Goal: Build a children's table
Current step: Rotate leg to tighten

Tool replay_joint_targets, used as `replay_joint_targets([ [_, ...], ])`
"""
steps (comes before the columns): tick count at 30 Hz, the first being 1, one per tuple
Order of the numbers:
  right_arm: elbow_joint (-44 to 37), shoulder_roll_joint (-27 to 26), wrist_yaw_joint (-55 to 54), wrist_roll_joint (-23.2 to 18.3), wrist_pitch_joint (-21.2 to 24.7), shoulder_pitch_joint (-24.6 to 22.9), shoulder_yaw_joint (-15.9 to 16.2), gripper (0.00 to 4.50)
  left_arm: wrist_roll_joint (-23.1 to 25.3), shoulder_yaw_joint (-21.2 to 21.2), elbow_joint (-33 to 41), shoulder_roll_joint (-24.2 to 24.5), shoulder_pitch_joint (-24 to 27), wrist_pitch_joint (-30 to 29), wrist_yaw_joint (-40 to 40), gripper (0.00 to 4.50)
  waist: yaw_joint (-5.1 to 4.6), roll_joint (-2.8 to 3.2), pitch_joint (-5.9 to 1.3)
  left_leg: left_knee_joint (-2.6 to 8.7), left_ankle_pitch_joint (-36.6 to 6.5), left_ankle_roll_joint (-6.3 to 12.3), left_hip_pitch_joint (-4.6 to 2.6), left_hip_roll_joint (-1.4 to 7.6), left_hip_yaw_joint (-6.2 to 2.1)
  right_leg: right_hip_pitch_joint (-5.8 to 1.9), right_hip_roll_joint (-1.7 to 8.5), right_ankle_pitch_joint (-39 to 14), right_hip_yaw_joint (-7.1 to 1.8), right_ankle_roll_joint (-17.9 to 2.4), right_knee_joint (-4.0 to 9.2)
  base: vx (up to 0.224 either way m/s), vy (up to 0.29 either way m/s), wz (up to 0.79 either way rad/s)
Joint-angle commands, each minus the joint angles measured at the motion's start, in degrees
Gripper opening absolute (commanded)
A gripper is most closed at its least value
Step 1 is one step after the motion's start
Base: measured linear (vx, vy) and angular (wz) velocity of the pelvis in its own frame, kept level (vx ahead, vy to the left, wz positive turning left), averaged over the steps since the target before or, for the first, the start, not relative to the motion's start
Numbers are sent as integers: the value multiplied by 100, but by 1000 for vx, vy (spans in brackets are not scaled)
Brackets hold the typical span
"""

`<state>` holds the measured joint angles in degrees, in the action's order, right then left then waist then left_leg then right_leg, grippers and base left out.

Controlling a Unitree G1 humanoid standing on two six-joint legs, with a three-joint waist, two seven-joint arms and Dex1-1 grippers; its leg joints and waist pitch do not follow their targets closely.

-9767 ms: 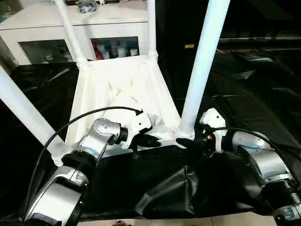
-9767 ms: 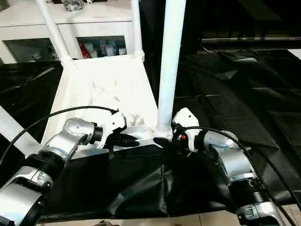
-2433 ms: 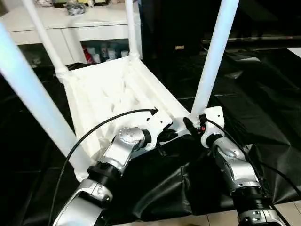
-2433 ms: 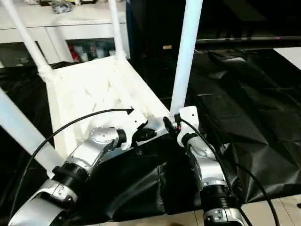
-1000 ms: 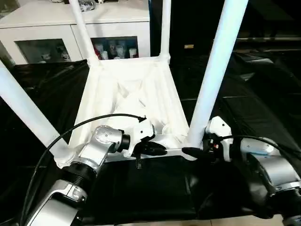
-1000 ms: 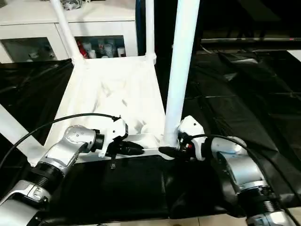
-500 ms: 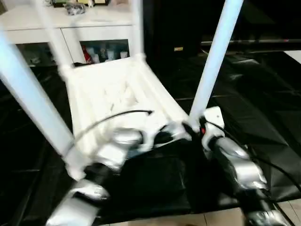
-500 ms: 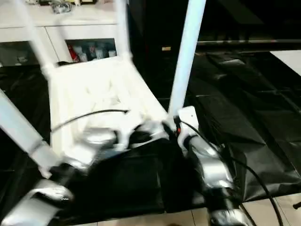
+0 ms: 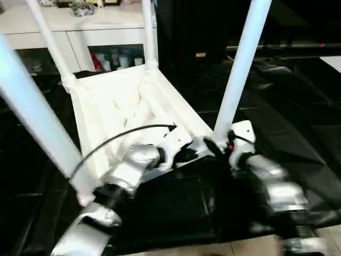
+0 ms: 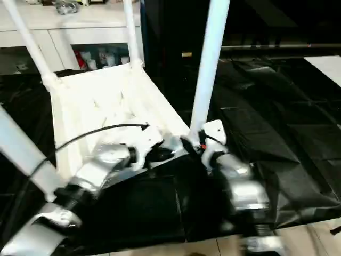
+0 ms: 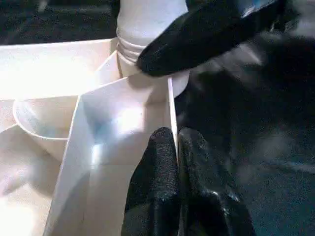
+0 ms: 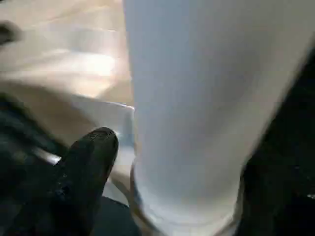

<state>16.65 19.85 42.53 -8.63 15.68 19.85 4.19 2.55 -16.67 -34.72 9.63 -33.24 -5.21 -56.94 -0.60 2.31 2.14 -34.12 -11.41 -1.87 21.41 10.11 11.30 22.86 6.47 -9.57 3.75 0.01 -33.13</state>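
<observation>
Here, in the head views, the tabletop [image 9: 128, 106] is lying upside down on the black-covered work table [image 9: 298, 122], with four white legs [image 9: 242, 64] rising from its corner sockets and a white cabinet [image 9: 90, 32] standing behind. The left gripper [image 9: 193, 153] is reaching to the tabletop's near rim, and the right gripper [image 9: 213, 145] is sitting at the base of the near right leg.

In the left wrist view, the left gripper's fingers [image 11: 160, 167] are pressing together on the thin rim wall of the tabletop, pinching it, while a black finger of the right gripper is lying against the leg's base.

In the right wrist view, one black finger [image 12: 86, 167] is showing just beside the leg; whether the jaws are gripping it, I cannot tell.
</observation>
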Motion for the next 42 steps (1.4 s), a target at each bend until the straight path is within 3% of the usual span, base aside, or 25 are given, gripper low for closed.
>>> replay_joint_targets([
  [1,-457,388,982,-160,36,-134,377,389,-99,-167,57,186,53,125,-662,0,64,-56,-313,452,-1438,513,-39,282,-124,-251,213,-1241,-190,-1352,386,0,0,0],
  [6,-468,982,1689,17,-153,-232,583,389,-243,-143,-66,384,-81,173,-1153,0,201,-35,-323,431,-1130,543,-53,310,-97,-266,209,-835,-192,-1536,310,0,0,0],
  [10,-487,1118,1875,-8,-78,-162,695,389,-328,-123,-227,423,-223,253,-1396,0,276,-19,-317,437,-1223,458,-81,316,-80,-254,198,-900,-197,-1570,311,0,0,0],
  [15,-445,1066,1872,-27,-73,-120,706,389,-311,-140,-374,416,-286,343,-1408,0,281,-27,-319,443,-1296,379,-76,312,-91,-267,214,-1022,-200,-1522,321,0,0,0],
  [26,-364,955,1996,-188,-76,-117,647,287,-293,-114,-486,449,-293,395,-1480,0,306,-33,-330,430,-1154,430,-68,311,-90,-276,212,-902,-192,-1545,301,0,0,0],
  [33,-333,909,1991,-195,-71,-162,645,276,-294,-111,-514,456,-285,378,-1509,0,308,-30,-329,431,-1168,409,-68,310,-91,-276,212,-965,-192,-1532,304,0,0,0],
  [38,-126,611,1549,-280,-79,-203,418,275,-179,-143,-558,435,-260,376,-1316,0,286,-15,-318,447,-1304,347,-67,305,-96,-272,216,-1082,-186,-1525,325,0,0,0],
  [39,141,336,937,-259,-38,-139,189,275,-46,-134,-662,337,-295,337,-903,0,276,-17,-314,453,-1353,322,-59,300,-99,-279,216,-1166,-185,-1504,330,0,0,0],
  [40,372,78,346,-219,-34,-86,-8,275,42,-102,-748,215,-328,261,-509,0,234,-2,-307,462,-1491,240,-77,295,-103,-235,223,-1389,-190,-1451,361,0,0,0],
  [42,865,-589,-1203,-34,80,49,-382,275,256,-110,-803,-188,-372,-130,390,0,149,-2,-280,504,-1874,-50,-81,268,-146,-215,230,-2208,-173,-1178,427,0,0,0],
])
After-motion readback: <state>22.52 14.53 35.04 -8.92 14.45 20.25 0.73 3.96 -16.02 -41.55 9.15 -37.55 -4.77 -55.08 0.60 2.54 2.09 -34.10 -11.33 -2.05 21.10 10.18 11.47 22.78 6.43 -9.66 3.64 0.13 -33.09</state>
